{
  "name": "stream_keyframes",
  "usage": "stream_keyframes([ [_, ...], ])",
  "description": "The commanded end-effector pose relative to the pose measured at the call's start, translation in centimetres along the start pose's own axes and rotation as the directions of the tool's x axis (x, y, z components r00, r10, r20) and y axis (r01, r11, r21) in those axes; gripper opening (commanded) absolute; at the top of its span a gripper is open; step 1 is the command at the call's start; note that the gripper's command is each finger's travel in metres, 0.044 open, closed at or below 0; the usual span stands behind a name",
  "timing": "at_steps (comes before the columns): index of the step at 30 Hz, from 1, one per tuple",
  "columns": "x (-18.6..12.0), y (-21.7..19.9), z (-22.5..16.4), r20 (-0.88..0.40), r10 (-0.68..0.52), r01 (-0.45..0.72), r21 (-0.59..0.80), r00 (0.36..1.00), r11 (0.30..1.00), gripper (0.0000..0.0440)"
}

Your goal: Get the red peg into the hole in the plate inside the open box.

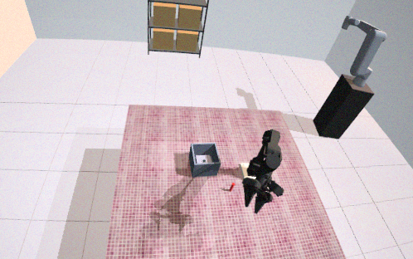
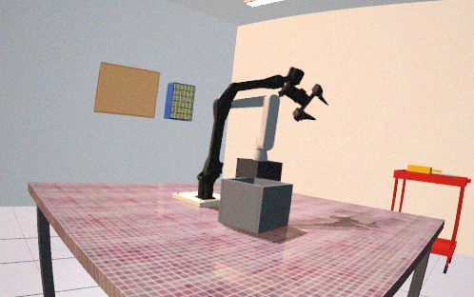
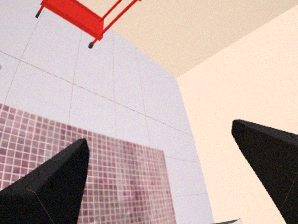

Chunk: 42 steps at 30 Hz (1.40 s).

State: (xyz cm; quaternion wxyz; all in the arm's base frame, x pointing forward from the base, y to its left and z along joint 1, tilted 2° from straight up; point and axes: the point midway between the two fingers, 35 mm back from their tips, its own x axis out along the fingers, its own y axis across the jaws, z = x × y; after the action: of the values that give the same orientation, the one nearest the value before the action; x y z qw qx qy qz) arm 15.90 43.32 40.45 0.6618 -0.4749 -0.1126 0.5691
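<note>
The red peg (image 1: 232, 187) lay tilted in the top view, its long axis pointing toward neither box side squarely; the gripper (image 1: 252, 204) (image 2: 320, 110) (image 3: 162, 136) stood wide open, holding nothing.

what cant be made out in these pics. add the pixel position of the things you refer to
- small red peg (image 1: 232, 187): exterior view, hidden behind the open grey box (image 1: 204, 166) (image 2: 240, 207)
- plate at the box's bottom: exterior view, hidden by the box walls
- red metal cart (image 2: 430, 176) (image 3: 75, 17): wrist view, top cut off by the frame edge

Small red peg (image 1: 232, 187), seemingly upright, on the counter between the open grey box (image 1: 205, 169) (image 2: 239, 205) and the top view's right edge; pale holed plate (image 1: 199, 158) inside the upright box.
</note>
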Motion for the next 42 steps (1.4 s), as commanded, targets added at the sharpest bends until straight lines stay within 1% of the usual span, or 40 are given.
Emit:
stream_keyframes([
  [1,0.1,0.1,-1.9,-0.049,0.012,-0.008,0.087,0.999,0.996,0.0440],
  [5,0.1,0.2,-4.5,-0.111,0.032,-0.008,0.211,0.993,0.978,0.0440],
  [10,-0.1,0.5,-7.7,-0.184,0.061,0.010,0.360,0.981,0.933,0.0440],
  [14,-0.4,0.9,-10.0,-0.237,0.087,0.037,0.472,0.968,0.881,0.0440],
  [19,-1.0,1.4,-12.9,-0.297,0.123,0.084,0.599,0.947,0.796,0.0440],
  [25,-1.9,2.3,-15.9,-0.358,0.169,0.159,0.725,0.918,0.670,0.0440],
  [31,-3.0,3.4,-18.7,-0.407,0.220,0.246,0.818,0.887,0.520,0.0440],
  [37,-4.2,4.6,-21.1,-0.444,0.272,0.341,0.871,0.854,0.354,0.0440],
  [42,-5.3,5.8,-22.9,-0.467,0.317,0.420,0.884,0.826,0.208,0.0440],
])
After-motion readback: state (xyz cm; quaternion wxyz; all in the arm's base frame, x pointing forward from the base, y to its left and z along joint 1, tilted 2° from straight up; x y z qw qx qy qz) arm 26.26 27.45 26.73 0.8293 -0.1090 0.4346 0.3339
